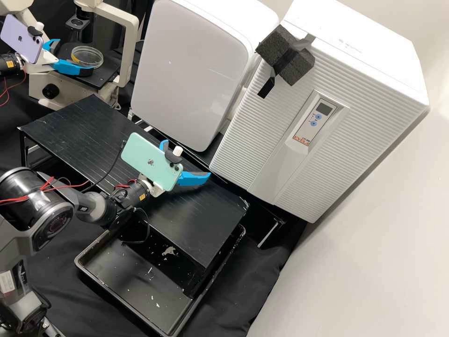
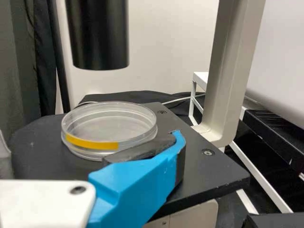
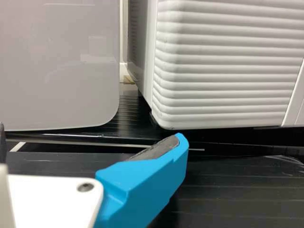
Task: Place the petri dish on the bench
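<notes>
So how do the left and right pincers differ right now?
Place: left pincer is at the petri dish on the microscope stage; right pincer is above the black platform, nothing between its fingers.
Phone: left pincer has a purple phone mounted, right pincer a mint green phone.
Shared: blue fingers, both spread open.

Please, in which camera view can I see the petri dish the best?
The left wrist view: the petri dish is large and close there, with a yellow strip on its side. The high view shows it smaller, on the microscope stage.
</notes>
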Controlling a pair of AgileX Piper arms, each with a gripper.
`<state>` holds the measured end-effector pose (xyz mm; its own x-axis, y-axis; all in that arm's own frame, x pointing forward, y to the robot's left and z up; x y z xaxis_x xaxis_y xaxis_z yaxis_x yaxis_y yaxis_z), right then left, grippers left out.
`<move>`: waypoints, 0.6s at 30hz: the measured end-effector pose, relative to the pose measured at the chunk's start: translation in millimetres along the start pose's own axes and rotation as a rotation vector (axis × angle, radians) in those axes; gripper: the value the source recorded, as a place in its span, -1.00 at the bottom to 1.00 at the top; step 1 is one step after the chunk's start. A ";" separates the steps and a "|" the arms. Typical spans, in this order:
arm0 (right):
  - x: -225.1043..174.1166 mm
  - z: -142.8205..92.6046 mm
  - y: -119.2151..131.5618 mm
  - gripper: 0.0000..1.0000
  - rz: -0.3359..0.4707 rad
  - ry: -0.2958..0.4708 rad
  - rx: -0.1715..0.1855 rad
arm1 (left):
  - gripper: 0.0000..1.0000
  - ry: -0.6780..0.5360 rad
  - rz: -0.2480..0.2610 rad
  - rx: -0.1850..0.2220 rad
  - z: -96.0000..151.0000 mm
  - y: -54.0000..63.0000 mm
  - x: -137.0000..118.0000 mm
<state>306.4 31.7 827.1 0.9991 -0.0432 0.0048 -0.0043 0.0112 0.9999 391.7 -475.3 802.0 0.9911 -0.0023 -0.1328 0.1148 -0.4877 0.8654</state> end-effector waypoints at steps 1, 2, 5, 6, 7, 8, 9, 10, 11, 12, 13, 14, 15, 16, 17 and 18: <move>0.0 0.0 0.0 1.00 0.000 0.000 0.000 | 1.00 0.000 0.002 -0.005 -0.1 0.0 2.0; 0.0 0.0 0.0 1.00 0.000 0.000 0.000 | 1.00 -0.001 -0.001 -0.007 -0.4 -1.4 3.6; 0.0 0.0 0.0 1.00 0.000 0.000 0.000 | 1.00 -0.003 -0.006 -0.007 0.3 -4.1 6.4; 0.0 0.0 0.0 1.00 0.000 0.000 0.000 | 1.00 -0.003 -0.008 -0.007 0.0 -5.3 7.1; 0.0 0.0 0.0 1.00 0.000 0.000 0.000 | 1.00 -0.003 -0.011 -0.007 0.3 -6.3 7.4; 0.0 0.0 0.0 1.00 0.000 0.000 0.000 | 1.00 -0.004 -0.013 -0.007 0.7 -7.3 7.7; 0.0 0.0 0.0 1.00 0.000 0.000 0.000 | 1.00 -0.007 -0.009 -0.007 1.0 -7.4 8.2; 0.0 0.0 0.0 1.00 0.000 0.000 0.000 | 1.00 -0.006 -0.010 -0.007 0.8 -8.1 8.5; 0.0 0.0 0.0 1.00 0.000 0.000 0.000 | 1.00 -0.007 -0.008 -0.007 0.7 -8.4 8.7; 0.0 0.0 0.0 1.00 0.000 0.000 0.000 | 1.00 -0.009 -0.001 -0.007 0.7 -8.3 8.9; 0.0 0.0 0.0 1.00 0.000 0.000 0.000 | 1.00 -0.010 0.000 -0.010 0.6 -8.9 9.2; 0.0 0.0 0.0 1.00 0.000 0.000 0.000 | -1.00 -0.010 0.001 -0.009 0.5 -9.1 9.3; 0.0 0.0 0.0 1.00 0.000 0.000 0.000 | -1.00 -0.011 0.004 -0.009 0.6 -8.8 9.3; 0.0 0.0 0.0 1.00 0.000 0.000 0.000 | -1.00 -0.011 0.004 -0.011 0.6 -8.8 9.3; 0.0 0.0 0.0 1.00 0.000 0.000 0.000 | -1.00 -0.011 0.004 -0.013 0.6 -8.8 9.3; 0.0 0.0 0.0 1.00 0.000 0.000 0.000 | -1.00 -0.011 0.005 -0.013 0.7 -8.7 9.3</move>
<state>306.4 31.7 827.1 0.9991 -0.0432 0.0048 -0.0043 0.0112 0.9999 399.9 -471.7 792.9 0.9909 -0.0146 -0.1338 0.1108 -0.4759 0.8725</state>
